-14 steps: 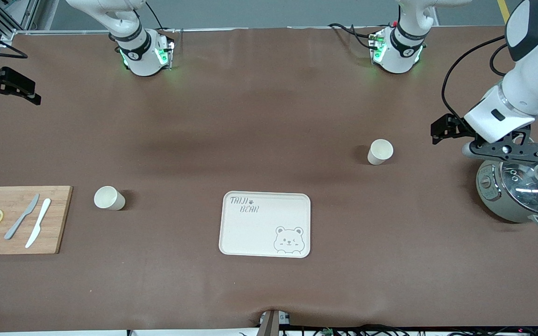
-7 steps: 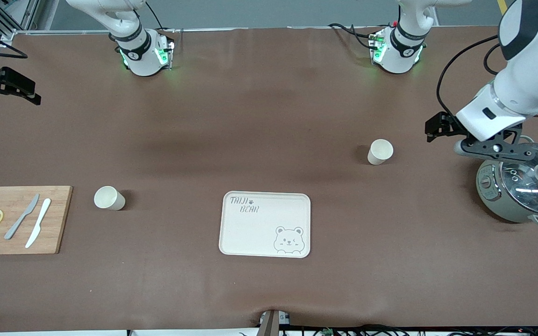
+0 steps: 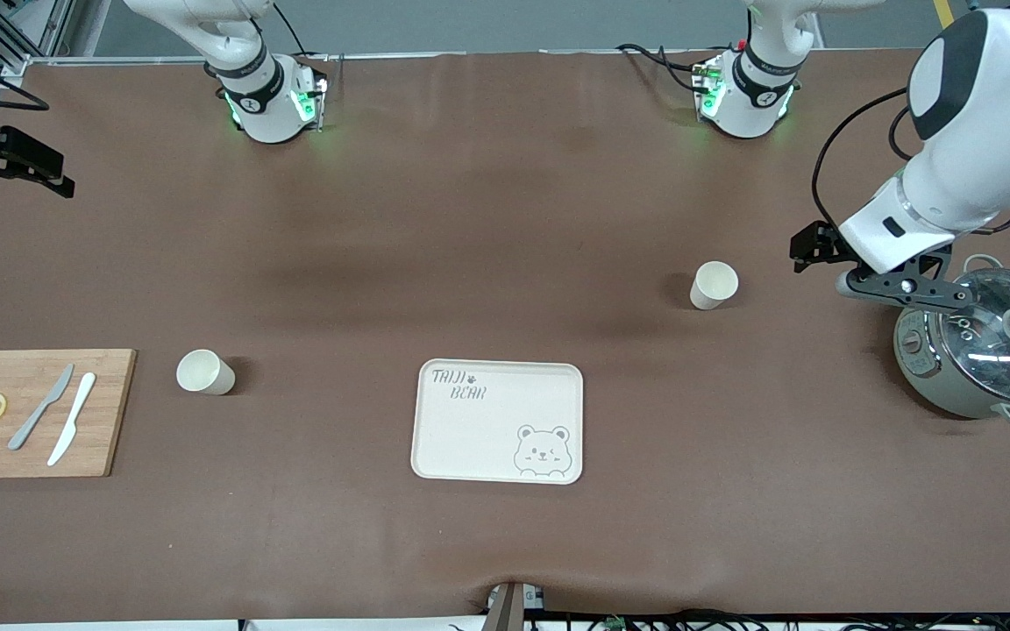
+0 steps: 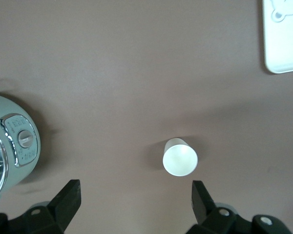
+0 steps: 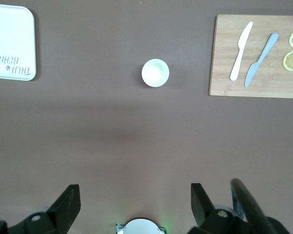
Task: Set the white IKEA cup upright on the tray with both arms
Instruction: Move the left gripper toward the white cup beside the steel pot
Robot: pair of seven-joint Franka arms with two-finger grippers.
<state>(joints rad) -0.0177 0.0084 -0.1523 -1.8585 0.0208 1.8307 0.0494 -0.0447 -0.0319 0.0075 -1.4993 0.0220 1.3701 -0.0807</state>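
The left arm's black two-finger gripper (image 4: 134,197) hangs over bare table between a white plastic cup (image 3: 714,285) and a grey-green electric cooker with a glass lid (image 3: 978,352). The cream rectangular bear-printed tray (image 3: 498,421) lies well apart from it, nearer the front camera. A second white cup (image 3: 203,372) and a wooden cutting board (image 3: 36,413) lie toward the right arm's end, nearer the front camera than the right arm's gripper (image 5: 134,200).

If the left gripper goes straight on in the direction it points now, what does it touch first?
Probably only the bare brown table. The left gripper points down at it with fingers open; the white cup lies just ahead and slightly off its centre line, and the rice cooker sits off to one side. Depth is unclear.
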